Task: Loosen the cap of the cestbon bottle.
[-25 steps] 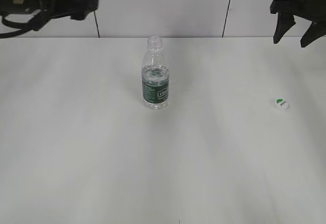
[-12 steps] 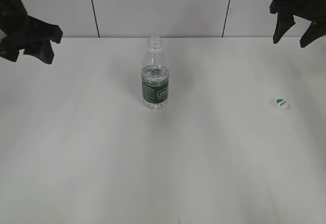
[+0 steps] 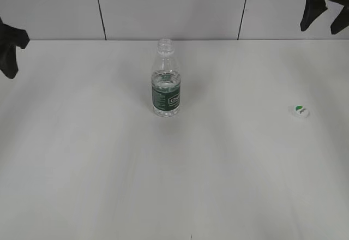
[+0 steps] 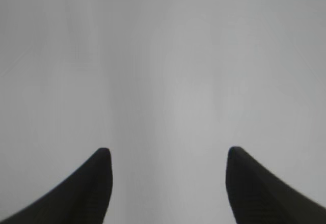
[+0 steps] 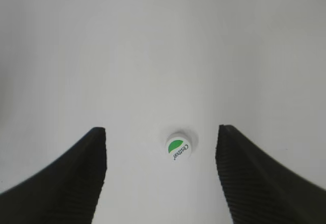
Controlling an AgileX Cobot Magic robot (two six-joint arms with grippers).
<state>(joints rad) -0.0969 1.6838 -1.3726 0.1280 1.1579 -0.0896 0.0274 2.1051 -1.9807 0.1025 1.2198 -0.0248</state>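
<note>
The cestbon bottle [image 3: 166,80] stands upright at the table's middle back, clear with a dark green label; its neck is bare. The cap [image 3: 299,111], white with a green half-oval mark, lies flat on the table at the right. It also shows in the right wrist view [image 5: 178,147], below and between the open jaws. My right gripper [image 3: 326,12] hangs open and empty high at the top right; its fingers show in the right wrist view [image 5: 161,132]. My left gripper [image 3: 10,46] is at the far left edge, open and empty; the left wrist view [image 4: 168,155] shows only bare table.
The white table [image 3: 174,174] stretches to a tiled wall [image 3: 174,8] at the back.
My left arm has swung down and out to the far left edge. My right gripper has risen a little. The bottle and cap have not moved.
</note>
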